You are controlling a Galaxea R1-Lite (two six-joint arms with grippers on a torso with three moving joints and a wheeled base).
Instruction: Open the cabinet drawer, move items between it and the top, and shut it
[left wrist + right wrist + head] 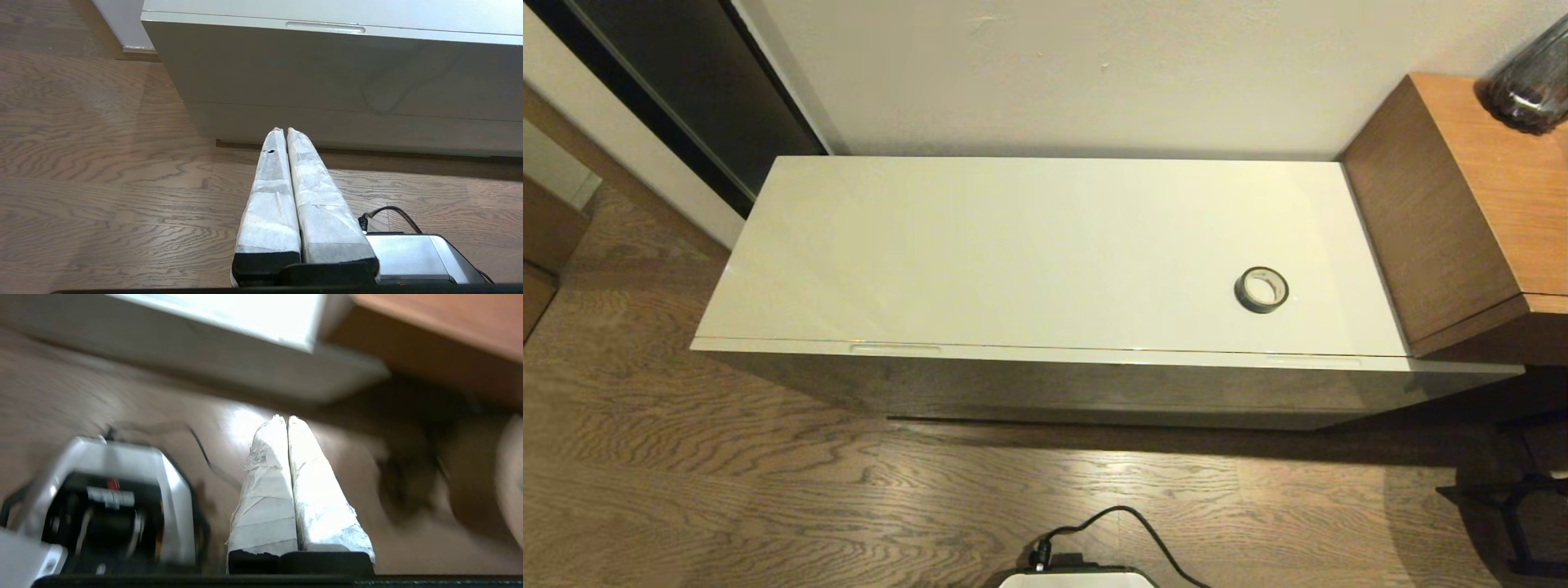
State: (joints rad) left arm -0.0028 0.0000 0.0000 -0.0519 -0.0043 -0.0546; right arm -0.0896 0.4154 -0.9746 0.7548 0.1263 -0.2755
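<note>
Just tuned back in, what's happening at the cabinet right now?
Nothing is being handled. The cabinet drawer is closed, and the only item on the top is the black tape roll, toward its right end. The left gripper and right gripper are both shut and empty, low over the floor in front of the cabinet.

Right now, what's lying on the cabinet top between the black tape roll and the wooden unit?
Nothing: in the head view, the top is bare between the tape roll and the wooden unit.
</note>
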